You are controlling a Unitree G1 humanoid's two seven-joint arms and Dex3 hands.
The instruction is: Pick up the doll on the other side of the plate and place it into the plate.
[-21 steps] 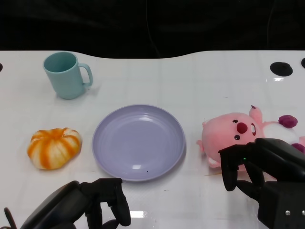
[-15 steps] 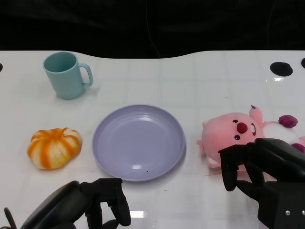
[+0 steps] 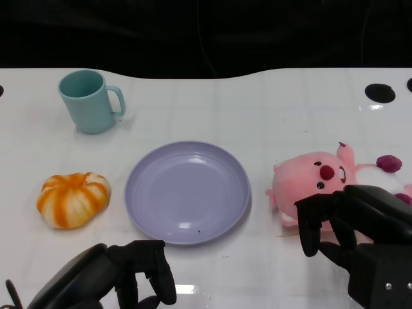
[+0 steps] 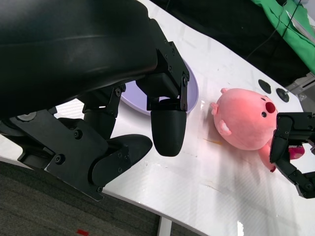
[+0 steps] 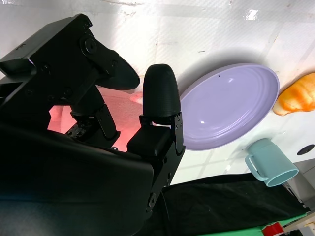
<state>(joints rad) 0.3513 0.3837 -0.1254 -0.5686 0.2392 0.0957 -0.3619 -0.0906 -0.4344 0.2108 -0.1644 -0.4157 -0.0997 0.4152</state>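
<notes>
Nothing has moved; plate (image 3: 187,191) holds nothing.

Almost no change across the three head-view moments; the right hand (image 3: 351,228) sits if anything a hair higher in frame than before, its fingertips (image 3: 310,239) not dipped beside the pink doll (image 3: 315,180); no contact gained that the pictures make plain; the shift is slight enough that it can hardly be told from camera jitter; nothing else in the scene shows any displacement; the right hand's fingers keep the same curl as earlier, hanging over the near edge of the doll without closing on it.
</notes>
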